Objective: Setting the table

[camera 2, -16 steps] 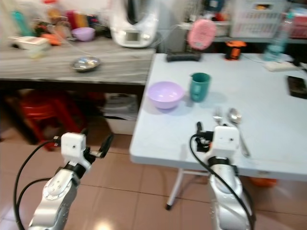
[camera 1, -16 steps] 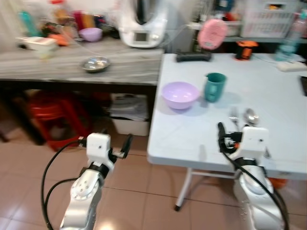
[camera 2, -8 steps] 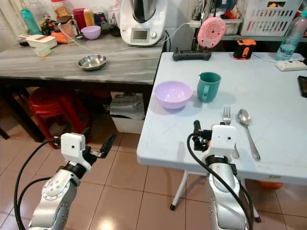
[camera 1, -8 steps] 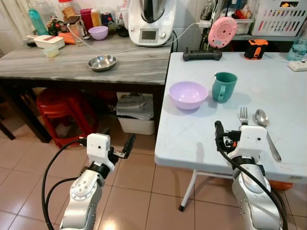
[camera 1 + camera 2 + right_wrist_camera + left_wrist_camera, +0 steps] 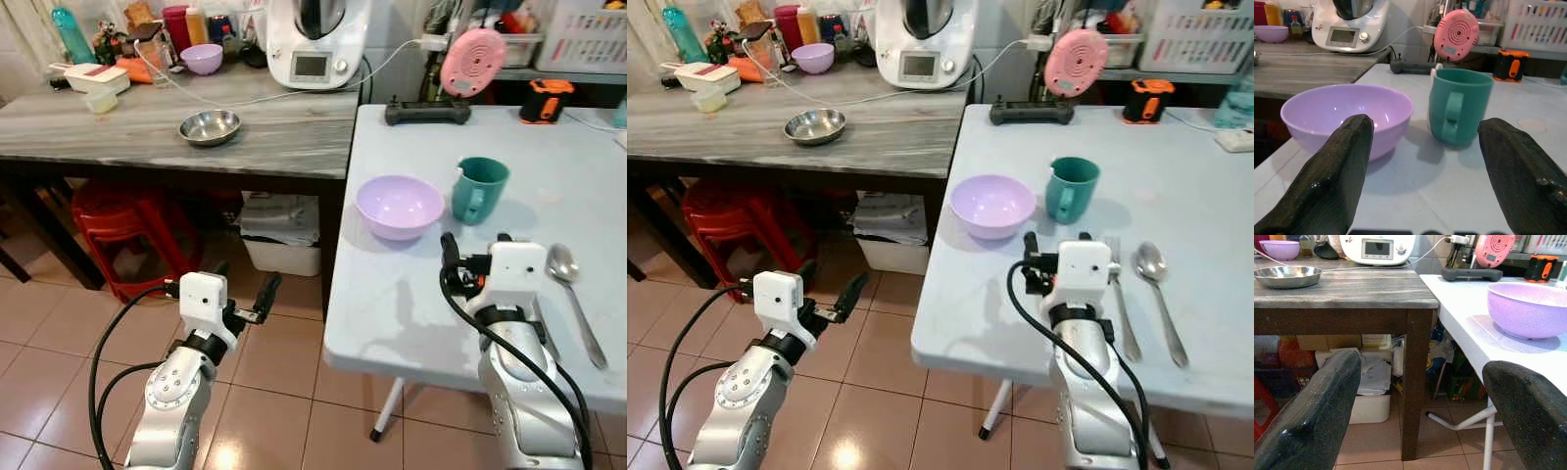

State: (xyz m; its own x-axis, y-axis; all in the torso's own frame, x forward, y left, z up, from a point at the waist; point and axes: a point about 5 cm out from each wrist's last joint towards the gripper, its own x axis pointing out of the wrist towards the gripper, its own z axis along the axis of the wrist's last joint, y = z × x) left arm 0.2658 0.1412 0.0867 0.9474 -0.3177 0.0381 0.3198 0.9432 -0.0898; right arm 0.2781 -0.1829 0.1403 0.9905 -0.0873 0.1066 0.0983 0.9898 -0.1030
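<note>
On the white folding table (image 5: 411, 294) stand a lilac bowl (image 5: 399, 207) and a teal mug (image 5: 478, 190) side by side. Nearer the front edge lie a spoon (image 5: 573, 294) and a fork (image 5: 1124, 315), the fork partly hidden by my right arm. My right gripper (image 5: 477, 245) hovers open just short of the bowl (image 5: 1347, 115) and mug (image 5: 1459, 105), holding nothing. My left gripper (image 5: 245, 279) hangs open over the floor, left of the table, level with the table's edge (image 5: 1474, 340).
A grey counter (image 5: 147, 132) adjoins the table's left side, carrying a steel bowl (image 5: 209, 127), a white kitchen machine (image 5: 318, 39) and jars. Red stools (image 5: 118, 220) and a white bin (image 5: 279, 257) sit beneath it. A black controller (image 5: 426, 114) and pink device (image 5: 472, 61) stand at the table's far end.
The whole view has shifted and sharpened as the camera moved. My right gripper now reaches farther over the table, nearer the bowl and mug, covering the fork's head. The left gripper stays open.
</note>
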